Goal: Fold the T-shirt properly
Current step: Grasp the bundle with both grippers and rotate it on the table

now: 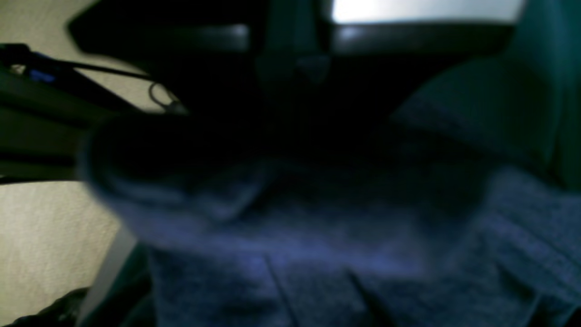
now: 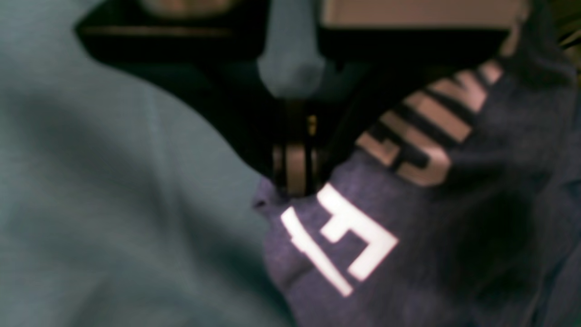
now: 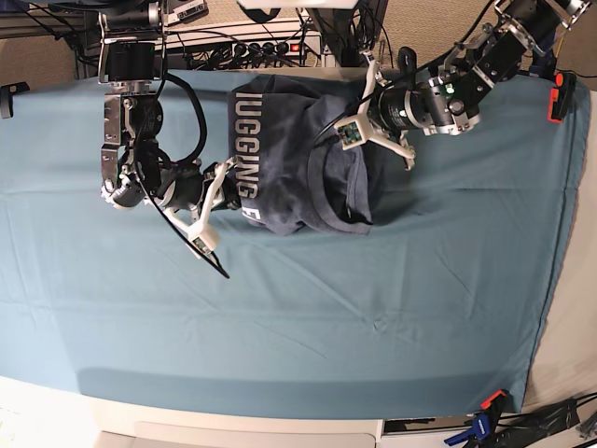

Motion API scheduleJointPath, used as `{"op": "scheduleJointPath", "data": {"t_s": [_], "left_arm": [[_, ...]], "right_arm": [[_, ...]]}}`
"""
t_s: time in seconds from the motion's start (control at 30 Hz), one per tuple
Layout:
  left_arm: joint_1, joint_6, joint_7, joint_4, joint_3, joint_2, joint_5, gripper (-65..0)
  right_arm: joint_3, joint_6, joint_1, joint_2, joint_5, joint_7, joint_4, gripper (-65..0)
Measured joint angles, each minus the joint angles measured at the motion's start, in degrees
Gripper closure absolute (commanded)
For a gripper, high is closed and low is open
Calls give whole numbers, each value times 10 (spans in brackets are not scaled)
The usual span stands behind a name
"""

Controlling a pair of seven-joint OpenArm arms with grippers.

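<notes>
The heathered slate-blue cotton T-shirt [image 3: 294, 149], bunched near the teal-clothed table's [image 3: 308, 317] far edge, is pinched by both the left gripper [image 3: 347, 131] and the right gripper [image 2: 295, 181]

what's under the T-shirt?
Under the T-shirt only the teal table cloth shows, spreading out all around. Whatever lies beneath its bunched folds is covered.

A teal table cloth [image 3: 308, 317] covers the table, held at the near right corner by a blue-and-orange clamp [image 3: 483, 420] and at the far right edge by an orange one [image 3: 557, 96] — behind runs a cabled power strip [image 3: 270, 47], and beige carpet [image 3: 574, 317] lies to the right.
</notes>
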Motion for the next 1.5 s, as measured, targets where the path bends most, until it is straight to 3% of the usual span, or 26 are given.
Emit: {"op": "scheduleJointPath", "data": {"t_s": [0.13, 0.27, 0.33, 0.67, 0.8, 1.0, 1.27, 1.5], "left_arm": [[-22, 0, 12, -1, 0, 0, 3, 0], [-49, 26, 21, -7, -11, -9, 52, 0], [-51, 39, 21, -7, -18, -9, 50, 0], [-51, 37, 21, -7, -116, -7, 47, 0], [-50, 37, 14, -7, -134, -28, 45, 0], [-50, 37, 14, -7, -158, -54, 45, 0], [-50, 36, 14, -7, -222, -55, 31, 0], [-50, 37, 18, -7, -270, -56, 10, 0]], "right_arm": [[-4, 0, 0, 0, 21, -21, 0, 0], [-35, 0, 0, 0, 21, -35, 0, 0], [-60, 0, 2, 0, 21, -42, 1, 0], [-213, 0, 8, 2, 38, -29, 9, 0], [-249, 0, 12, 2, 40, -26, 10, 0], [-277, 0, 13, 0, 44, -24, 11, 0], [-282, 0, -19, -2, 55, -20, 35, 0], [-293, 0, -61, -48, 49, -40, 57, 0]]}}
